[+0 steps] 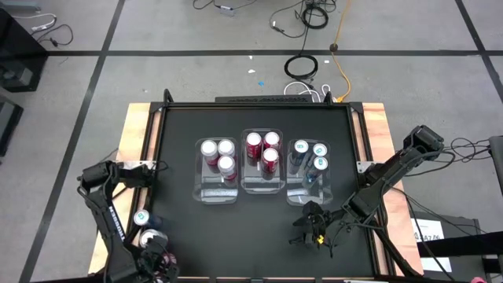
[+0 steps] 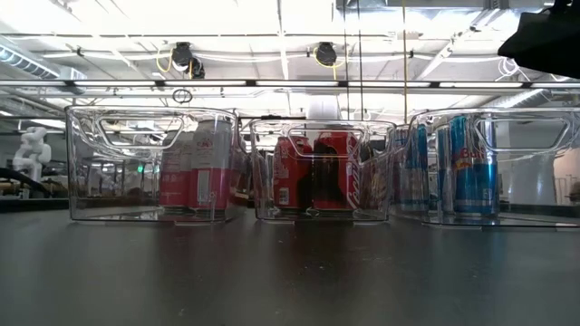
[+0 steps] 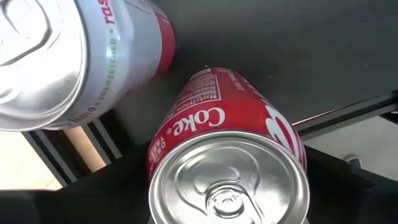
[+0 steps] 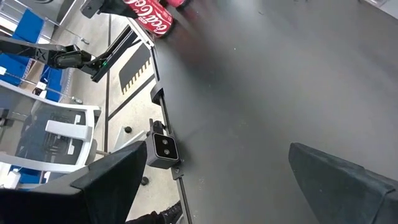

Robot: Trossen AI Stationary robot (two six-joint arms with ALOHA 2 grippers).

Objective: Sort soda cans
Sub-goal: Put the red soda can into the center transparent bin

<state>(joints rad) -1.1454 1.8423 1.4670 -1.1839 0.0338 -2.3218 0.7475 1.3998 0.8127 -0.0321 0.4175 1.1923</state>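
Three clear bins of cans sit mid-table; at seven o'clock the left gripper pinches a red Coke can; at five, the right gripper spread wide

**A robotics lab with an open industrial ceiling**

The worktop is a black mat on a wooden base, framed by metal rails, with 2 dark arms mounted at its sides. It stands on a grey floor marked with dark lines, where loose cables lie coiled. The low view looks past 3 clear bins into a large room with bright strip lights, exposed pipes and hanging lamps. A white humanoid figure stands far back. A white-framed grey chair shows beyond the worktop's edge.
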